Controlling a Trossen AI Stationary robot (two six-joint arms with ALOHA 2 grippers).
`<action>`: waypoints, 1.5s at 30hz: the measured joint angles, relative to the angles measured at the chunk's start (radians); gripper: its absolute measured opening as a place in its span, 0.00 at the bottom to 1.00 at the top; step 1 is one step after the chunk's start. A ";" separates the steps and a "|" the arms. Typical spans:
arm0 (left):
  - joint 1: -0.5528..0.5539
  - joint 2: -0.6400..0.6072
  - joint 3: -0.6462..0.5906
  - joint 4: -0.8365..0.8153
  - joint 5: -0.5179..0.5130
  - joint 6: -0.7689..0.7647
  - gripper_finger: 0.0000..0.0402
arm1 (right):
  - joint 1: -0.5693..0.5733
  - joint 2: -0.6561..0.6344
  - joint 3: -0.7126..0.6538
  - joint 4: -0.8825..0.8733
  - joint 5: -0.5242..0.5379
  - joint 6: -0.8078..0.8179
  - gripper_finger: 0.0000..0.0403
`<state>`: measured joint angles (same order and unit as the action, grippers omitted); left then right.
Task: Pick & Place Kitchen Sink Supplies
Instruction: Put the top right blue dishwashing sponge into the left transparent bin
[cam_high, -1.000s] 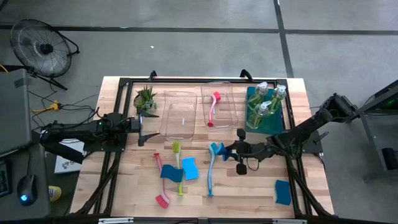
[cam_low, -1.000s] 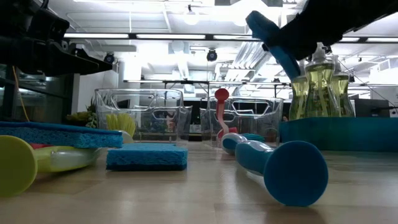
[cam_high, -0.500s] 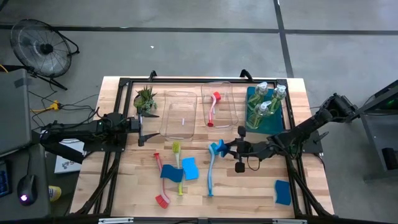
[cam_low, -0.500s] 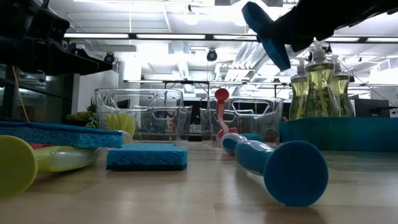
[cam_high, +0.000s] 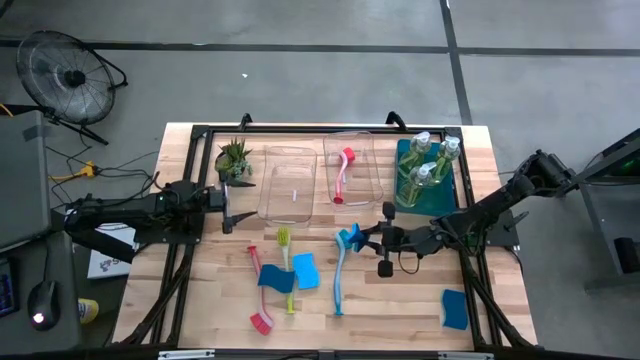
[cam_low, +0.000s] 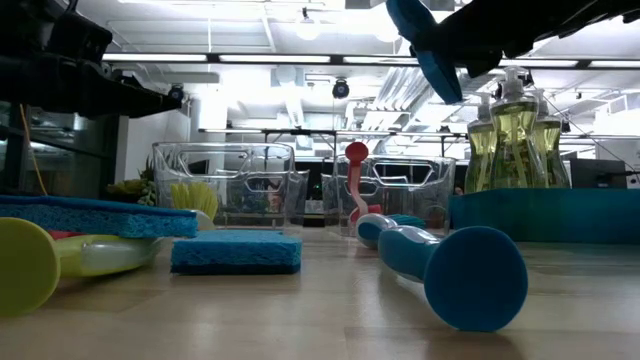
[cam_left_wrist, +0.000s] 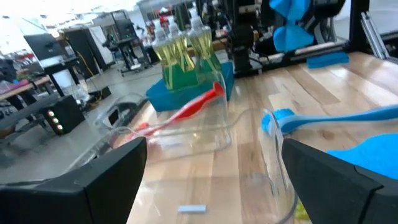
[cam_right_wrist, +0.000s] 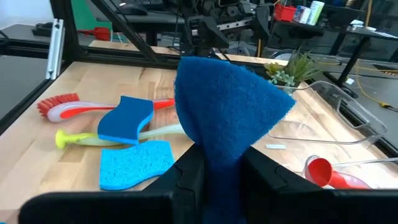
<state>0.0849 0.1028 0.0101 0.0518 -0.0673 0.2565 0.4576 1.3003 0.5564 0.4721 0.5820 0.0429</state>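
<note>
Your right hand (cam_high: 356, 238) grips a blue sponge (cam_right_wrist: 227, 118) above mid-tabletop (cam_high: 400, 300), at 7 o'clock from the bottles (cam_high: 428, 163). Your left hand (cam_high: 228, 207), fingers spread, waits at 9 o'clock.

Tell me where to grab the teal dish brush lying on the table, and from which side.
Grip the teal brush mid-handle, coming straight down from above. It lies flat, and that slim middle stretch is clear of the blue sponge beside it. The right gripper is holding another sponge, so the left gripper is free.

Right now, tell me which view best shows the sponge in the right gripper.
The right wrist view: the blue sponge stands large in its centre, pinched by the right gripper. The high view shows a small blue patch, the low view its edge from below, the left wrist view a distant glimpse.
</note>
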 joint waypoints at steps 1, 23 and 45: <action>0.000 0.000 0.000 0.017 -0.001 0.000 0.91 | 0.000 0.000 0.000 0.000 0.008 0.000 0.17; 0.000 0.032 0.043 0.184 -0.040 0.034 0.91 | -0.095 0.000 0.000 0.095 -0.041 -0.025 0.17; 0.000 0.647 0.166 0.656 0.058 0.108 0.91 | -0.236 0.129 0.000 0.405 -0.115 -0.146 0.17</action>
<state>0.0849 0.7497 0.1765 0.7082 -0.0092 0.3644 0.2211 1.4288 0.5564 0.8769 0.4666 -0.1027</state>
